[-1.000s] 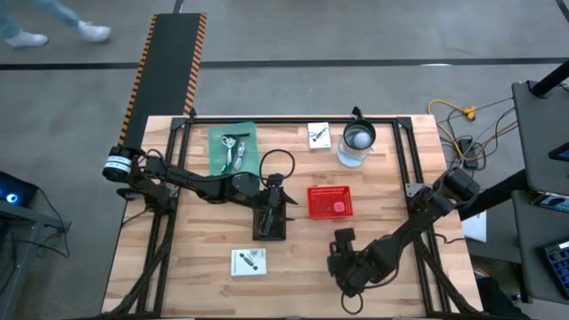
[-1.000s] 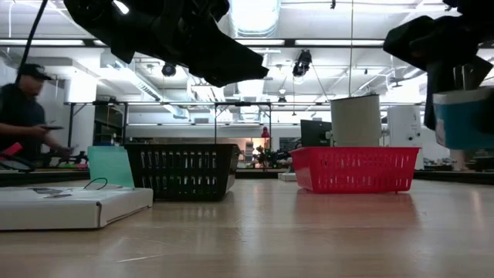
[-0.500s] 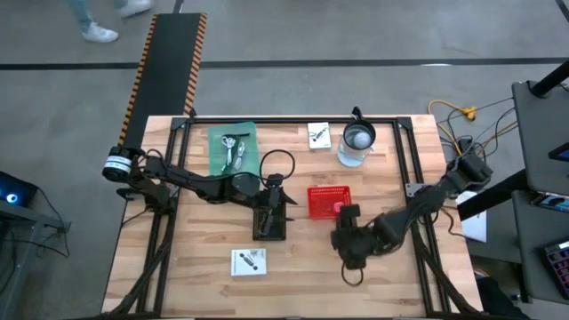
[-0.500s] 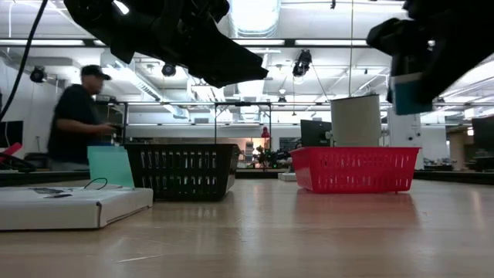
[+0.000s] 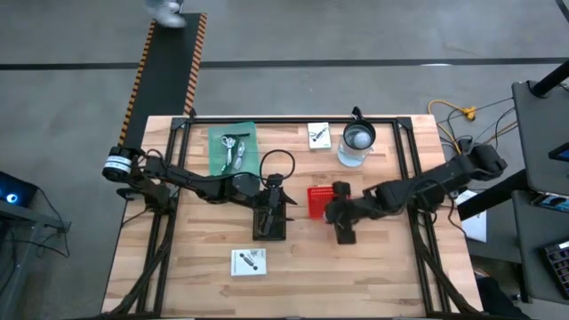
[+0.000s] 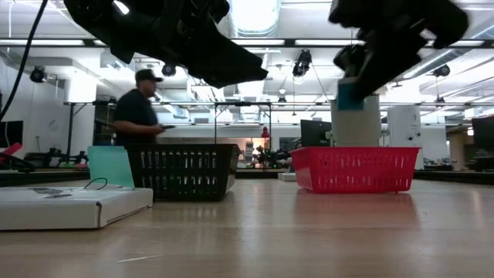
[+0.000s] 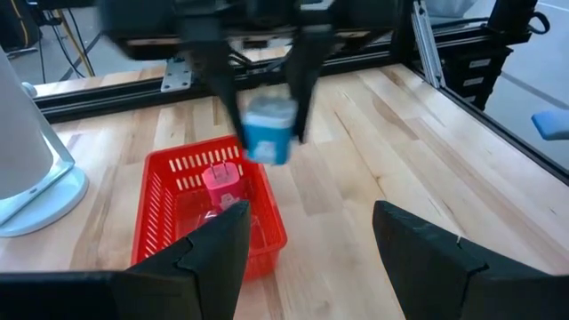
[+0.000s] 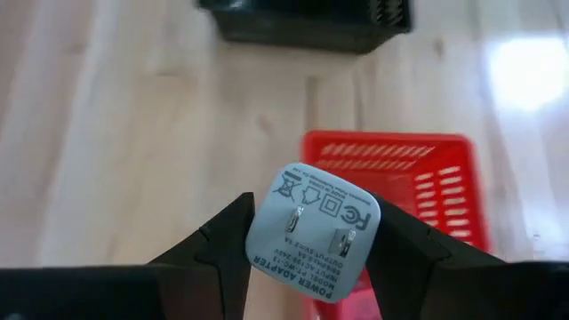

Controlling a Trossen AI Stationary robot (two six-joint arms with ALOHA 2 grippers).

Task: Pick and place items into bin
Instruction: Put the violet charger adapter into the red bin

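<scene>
Right gripper [image 8: 311,244] clamped on pale blue power adapter [image 8: 311,242], prongs outward, carried high to clear rim. Red bin [image 8: 427,182] just beyond, pink blob [image 7: 219,178] inside. Left gripper [image 7: 307,244] wide, empty, parked above black basket [image 5: 269,223].

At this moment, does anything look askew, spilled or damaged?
Nothing stands out. The right gripper holds a pale blue power adapter near the red basket, which has a pink item inside. The black basket and jug stand upright.
</scene>
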